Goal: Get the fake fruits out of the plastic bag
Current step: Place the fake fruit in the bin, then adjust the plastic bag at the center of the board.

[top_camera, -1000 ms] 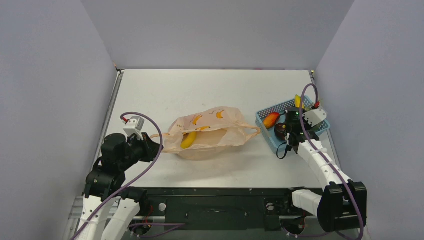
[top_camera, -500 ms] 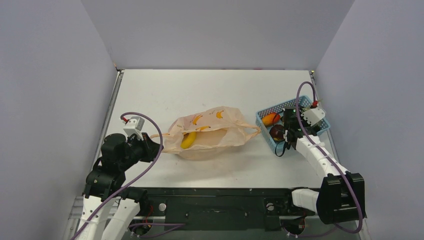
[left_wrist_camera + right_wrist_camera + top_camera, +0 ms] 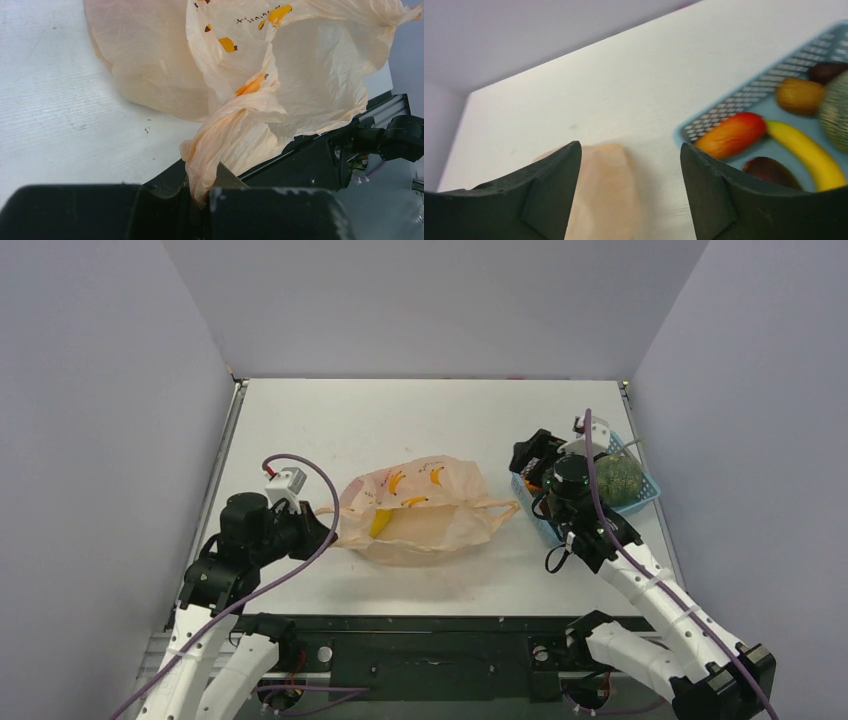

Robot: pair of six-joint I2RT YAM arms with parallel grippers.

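Near the table's middle, the plastic bag [image 3: 420, 502] lies with a banana [image 3: 380, 523] inside; my left gripper [image 3: 200, 197] pinches its handle [image 3: 227, 127]; my right gripper [image 3: 626, 155] hangs wide, empty, by the right-edge basket [image 3: 744, 102].

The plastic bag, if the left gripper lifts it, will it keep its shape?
Probably not: the plastic bag is thin, translucent and crumpled, bunched where the left gripper pinches it, so it should sag and weigh little. The banana inside may slide as it tilts.

Crinkly plastic bag [image 3: 300, 75], twisted handle [image 3: 227, 132] pinched between black fingers [image 3: 272, 212], white table [image 3: 55, 120] beneath
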